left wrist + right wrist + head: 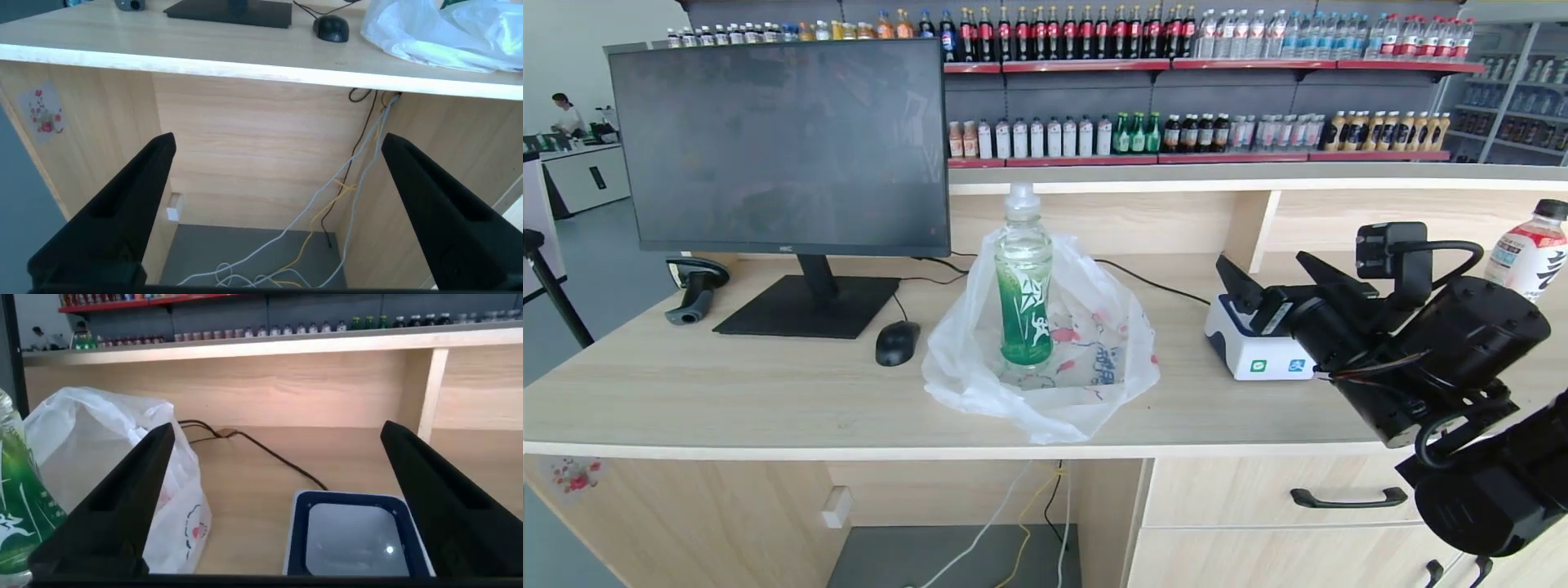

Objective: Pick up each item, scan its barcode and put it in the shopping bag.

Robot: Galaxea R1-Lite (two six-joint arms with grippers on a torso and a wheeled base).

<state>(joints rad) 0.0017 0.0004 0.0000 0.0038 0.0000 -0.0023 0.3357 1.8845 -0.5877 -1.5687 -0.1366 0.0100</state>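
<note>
Right tool (1262,269) spread wide and empty just over the white-and-blue box scanner (1258,353), 1 green-labelled clear plastic bottle (1023,294) upright in the white plastic shopping bag (1115,347) left of it, so best go for the white red-printed plastic bottle (1529,249) right of the scanner, gripping mid-body, barcode uncovered.

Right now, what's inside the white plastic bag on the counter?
A green bottle stands upright in the shopping bag, its cap poking above the rim. Crumpled plastic hides the bag's bottom, so anything small there can't be seen.
</note>
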